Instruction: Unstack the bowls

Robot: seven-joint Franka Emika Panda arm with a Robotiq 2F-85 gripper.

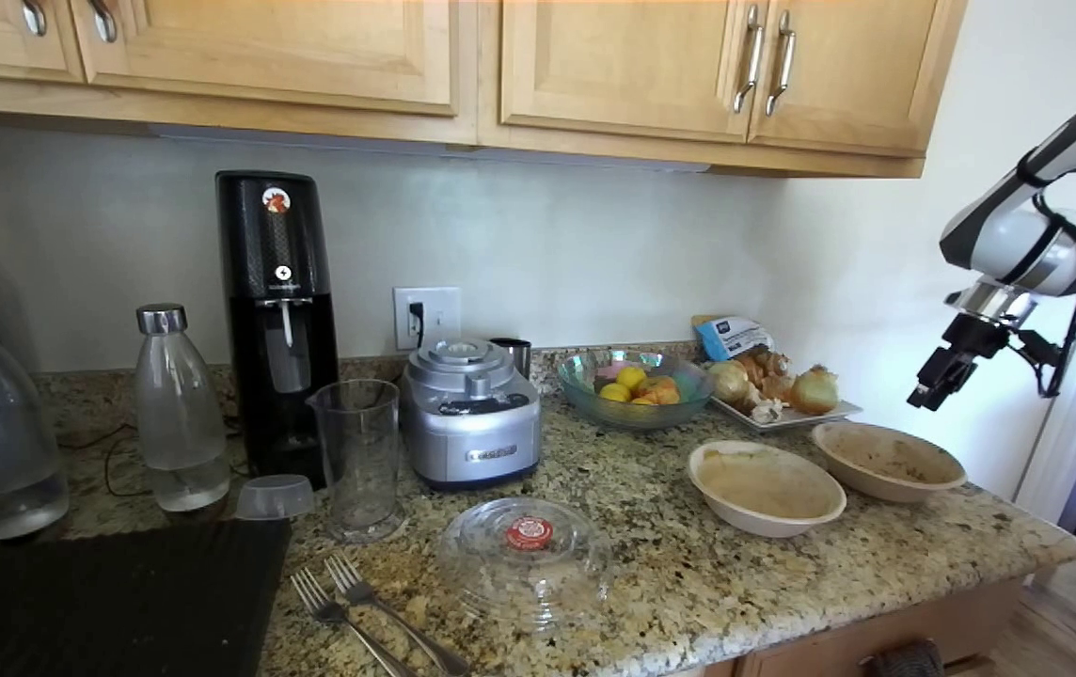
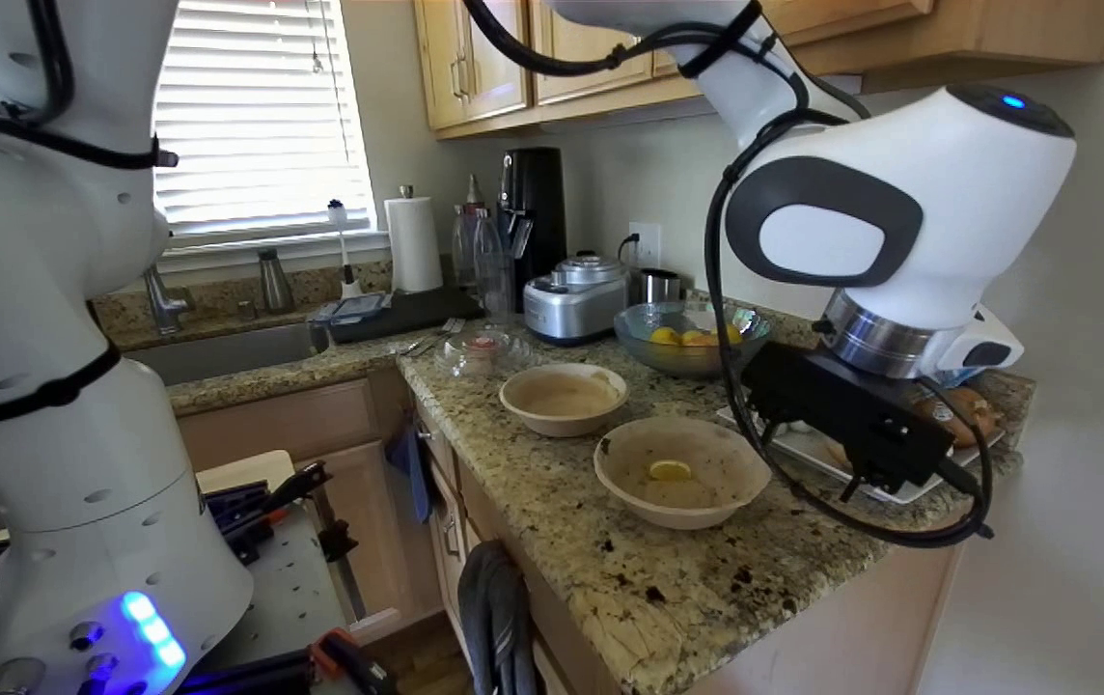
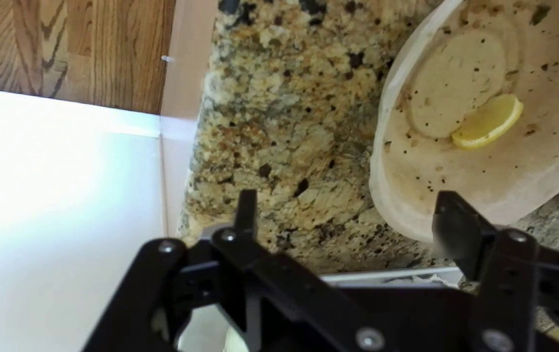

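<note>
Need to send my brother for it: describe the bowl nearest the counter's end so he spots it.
On the granite counter, look from the silver food processor toward the free end. Two cream bowls sit there, unstacked. His is the farther bowl; of the two, only it shows a lemon wedge.

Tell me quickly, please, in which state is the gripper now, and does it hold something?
The gripper is open, holding nothing.

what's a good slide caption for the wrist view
Open, empty gripper above the counter, with a lemon piece in the bowl at the picture's right.
</note>
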